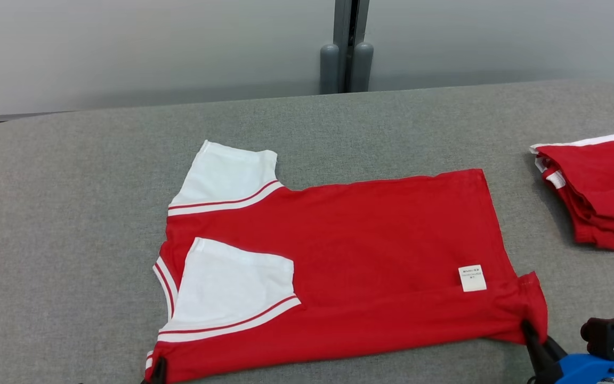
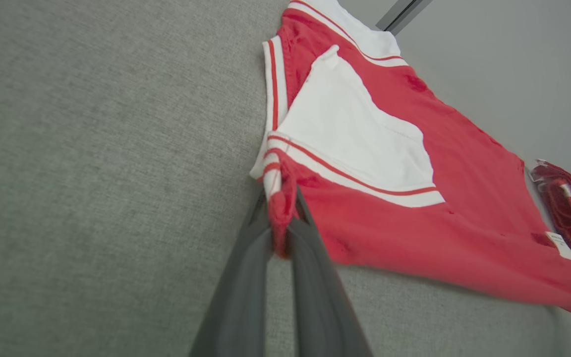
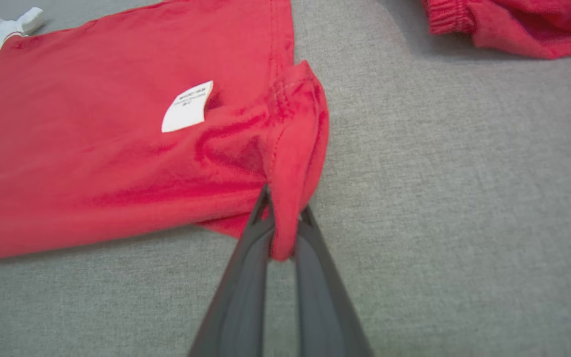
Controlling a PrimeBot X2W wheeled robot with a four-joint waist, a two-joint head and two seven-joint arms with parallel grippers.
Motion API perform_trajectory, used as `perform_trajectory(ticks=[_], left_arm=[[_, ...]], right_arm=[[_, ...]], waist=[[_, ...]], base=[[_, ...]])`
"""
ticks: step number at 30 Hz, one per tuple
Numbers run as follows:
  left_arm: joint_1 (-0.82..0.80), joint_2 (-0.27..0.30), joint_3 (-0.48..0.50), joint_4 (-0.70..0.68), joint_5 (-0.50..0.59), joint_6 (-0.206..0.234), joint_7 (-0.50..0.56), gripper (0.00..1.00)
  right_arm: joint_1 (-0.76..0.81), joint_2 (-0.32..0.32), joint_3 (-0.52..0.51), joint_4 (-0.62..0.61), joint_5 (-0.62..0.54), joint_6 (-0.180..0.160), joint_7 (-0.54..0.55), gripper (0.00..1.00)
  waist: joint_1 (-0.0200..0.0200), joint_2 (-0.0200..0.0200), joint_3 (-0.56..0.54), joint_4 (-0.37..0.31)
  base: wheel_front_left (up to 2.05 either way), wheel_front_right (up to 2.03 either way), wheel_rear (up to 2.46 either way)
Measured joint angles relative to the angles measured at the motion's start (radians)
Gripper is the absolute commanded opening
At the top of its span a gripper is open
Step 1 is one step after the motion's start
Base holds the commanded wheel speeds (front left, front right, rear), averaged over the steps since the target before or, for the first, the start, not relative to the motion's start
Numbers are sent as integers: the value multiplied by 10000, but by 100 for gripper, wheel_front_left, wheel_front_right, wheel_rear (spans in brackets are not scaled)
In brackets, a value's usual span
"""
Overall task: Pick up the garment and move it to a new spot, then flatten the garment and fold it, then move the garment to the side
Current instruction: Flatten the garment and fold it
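Right wrist view puts your right gripper (image 3: 285, 210) front and centre. Its two dark fingers are clamped on the near right corner of the garment (image 1: 381, 240), with a pinch of red hem bunched between the tips and lifted into a small ridge. Just beyond that pinch, a white care label (image 3: 188, 106) lies on the red cloth, close to the hem.

On the other side, your left gripper (image 2: 280, 208) is likewise closed on cloth. It grips the near left corner, where the red-and-white striped trim (image 2: 273, 89) meets the body, and a twist of red fabric sits squeezed between its fingers.

From those two held corners the garment spreads away from the robot across the grey fabric table (image 1: 72, 240). It lies sideways, with the neck end on the robot's left and the hem on its right. You can see the near white sleeve (image 1: 232, 282) folded inward over the red body, while the far sleeve (image 1: 227, 176) sticks out flat at the far left edge. The body looks mostly smooth, with creases running towards the right-hand grip.

Well apart from the hem, at the table's right side, rests a stack of folded red clothes (image 1: 600, 192) with white trim. Behind the table, a grey post (image 1: 347, 48) stands against a pale wall (image 1: 126, 48).
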Motion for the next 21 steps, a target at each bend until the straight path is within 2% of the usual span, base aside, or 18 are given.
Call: perform_trajectory(ticks=[1, 2, 8, 12, 17, 21], left_arm=[[2, 73, -54, 15, 84, 21, 84, 100], [4, 138, -115, 23, 161, 36, 180, 100], [-245, 740, -320, -616, 815, 119, 504, 100], [-1104, 1302, -291, -1377, 1241, 111, 794, 100], [-3339, 2328, -96, -1774, 1743, -178, 1467, 100], [-5708, 2984, -84, -1143, 1900, -631, 2197, 100]], right_arm=[[25, -2, 52, 63, -6, 0, -21, 67], [59, -2, 119, 128, -6, 0, -21, 100], [226, 2, 44, 165, 6, -2, -25, 100], [156, -2, -267, -219, -222, -2, -125, 100], [-686, -4, -347, -736, -518, -2, -171, 100], [-1671, -12, 42, -917, -629, -2, -98, 100]], waist=[[0, 0, -26, -25], [0, 0, -56, -45], [0, 0, -239, -209], [-1, 0, -234, -404], [0, 0, 106, -698], [0, 0, 675, -1044]], base=[[0, 0, 0], [0, 0, 0], [0, 0, 0], [0, 0, 0], [0, 0, 0], [0, 0, 0]])
